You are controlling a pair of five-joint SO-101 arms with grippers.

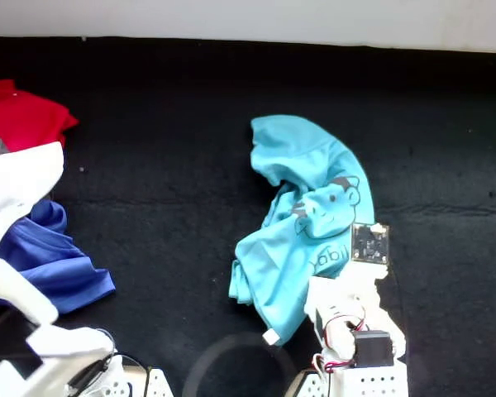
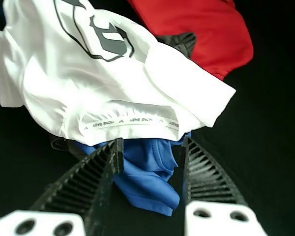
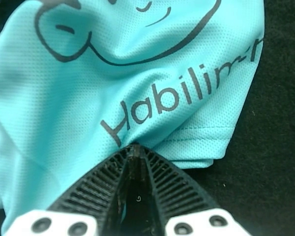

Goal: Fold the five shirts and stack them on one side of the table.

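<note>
Overhead: a black cloth-covered table (image 1: pixel 165 165) runs up to a pale wall (image 1: pixel 231 16) along the top edge of the frame. A crumpled turquoise shirt (image 1: pixel 302 215) lies at centre. At the left edge a red shirt (image 1: pixel 21 116), a white shirt (image 1: pixel 16 186) and a blue shirt (image 1: pixel 54 260) overlap in a loose heap. The right gripper (image 3: pixel 132 147), lower right of centre, is closed, its tips at the turquoise shirt's edge. The left gripper (image 2: pixel 152 142) is spread open over the blue shirt, below the white shirt's hem.
</note>
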